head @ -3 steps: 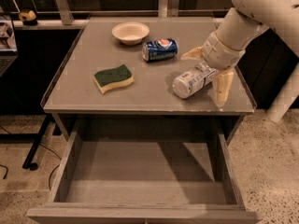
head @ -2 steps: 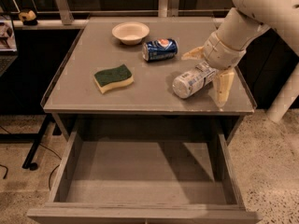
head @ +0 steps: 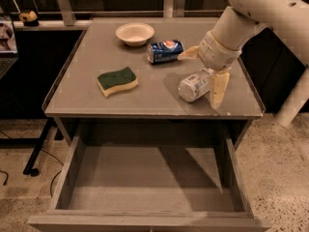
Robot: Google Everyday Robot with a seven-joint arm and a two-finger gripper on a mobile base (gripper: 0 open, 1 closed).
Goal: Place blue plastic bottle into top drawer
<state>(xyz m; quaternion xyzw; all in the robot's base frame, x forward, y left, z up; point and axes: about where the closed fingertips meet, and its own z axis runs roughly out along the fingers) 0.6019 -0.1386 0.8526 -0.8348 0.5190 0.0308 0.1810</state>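
The blue plastic bottle (head: 194, 85) lies on its side on the table top near the right front edge, its end facing the camera. My gripper (head: 203, 71) is down over it, open, with one finger (head: 189, 53) behind the bottle next to the Pepsi can and the other finger (head: 217, 88) in front of it on the right. The bottle rests on the table between them. The top drawer (head: 145, 178) is pulled fully out below the table front and holds nothing.
A blue Pepsi can (head: 165, 51) lies just behind the bottle, close to the rear finger. A green-and-yellow sponge (head: 117, 80) lies at the left. A beige bowl (head: 135, 34) stands at the back. The table (head: 96, 105) has a low raised rim.
My gripper has edged slightly to the left over the bottle. The bottle, can, sponge and drawer have not moved.
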